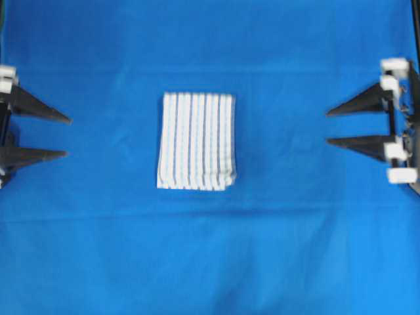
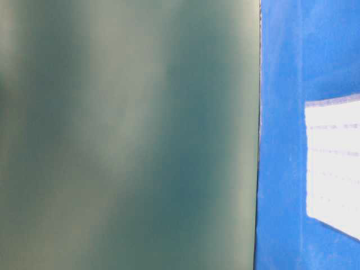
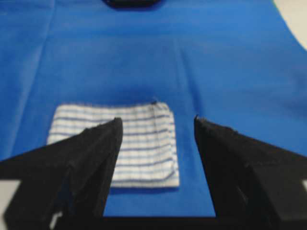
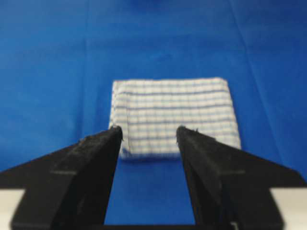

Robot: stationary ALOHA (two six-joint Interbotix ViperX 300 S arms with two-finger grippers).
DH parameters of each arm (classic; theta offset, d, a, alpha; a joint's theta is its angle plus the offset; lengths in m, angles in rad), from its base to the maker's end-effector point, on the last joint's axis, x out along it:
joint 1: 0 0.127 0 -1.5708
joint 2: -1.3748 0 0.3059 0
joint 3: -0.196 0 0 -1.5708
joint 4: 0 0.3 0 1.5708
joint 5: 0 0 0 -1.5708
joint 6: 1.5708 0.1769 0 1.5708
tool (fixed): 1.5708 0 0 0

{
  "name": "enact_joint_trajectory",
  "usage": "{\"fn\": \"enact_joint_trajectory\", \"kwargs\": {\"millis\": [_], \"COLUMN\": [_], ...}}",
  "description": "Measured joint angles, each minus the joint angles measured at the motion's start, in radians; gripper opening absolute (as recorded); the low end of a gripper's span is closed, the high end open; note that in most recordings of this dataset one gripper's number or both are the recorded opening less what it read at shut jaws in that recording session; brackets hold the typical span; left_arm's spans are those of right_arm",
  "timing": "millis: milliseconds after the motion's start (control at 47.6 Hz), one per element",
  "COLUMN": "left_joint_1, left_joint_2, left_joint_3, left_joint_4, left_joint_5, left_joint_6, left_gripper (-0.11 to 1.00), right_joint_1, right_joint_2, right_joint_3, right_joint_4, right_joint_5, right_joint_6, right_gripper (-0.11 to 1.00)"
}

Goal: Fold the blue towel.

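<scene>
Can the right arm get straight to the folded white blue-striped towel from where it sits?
Probably yes: only bare blue cloth lies between the open right gripper and the folded white blue-striped towel; the left gripper stands well clear.

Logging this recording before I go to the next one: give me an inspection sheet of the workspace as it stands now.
Surface: large plain blue cloth covers the table, with faint creases.
Job's things: blue towel, white with blue stripes, lies in a compact folded rectangle at the middle, touched by neither arm.
Clutter: nothing seen.
Grippers: left tool at the left edge and right tool at the right edge, both open, empty, pointing toward the towel and well apart from it.
Cables: nothing seen.
Surroundings: the table-level view is mostly blocked by a blurred grey-green panel; only a strip of the cloth and part of the towel show beside it.
</scene>
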Motion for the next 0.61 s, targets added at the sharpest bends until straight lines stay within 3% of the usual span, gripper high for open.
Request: {"fn": "enact_joint_trajectory", "kwargs": {"millis": [336,609], "left_joint_1": [0.029,0.051], "left_joint_2": [-0.155,-0.178], "left_joint_3": [0.120,0.153], "left_joint_4": [0.000,0.000], "left_joint_5": [0.014,0.009], "left_joint_6": [-0.014,-0.015], "left_gripper": [0.55,0.55], "right_joint_1": [-0.021,-0.048], "right_joint_2": [-0.199,-0.192], "right_joint_3": [0.210,0.245], "right_joint_4": [0.000,0.002], "right_joint_5": [-0.069,-0.112], "right_joint_6": [0.011,0.012], "right_gripper": [0.56,0.56]}}
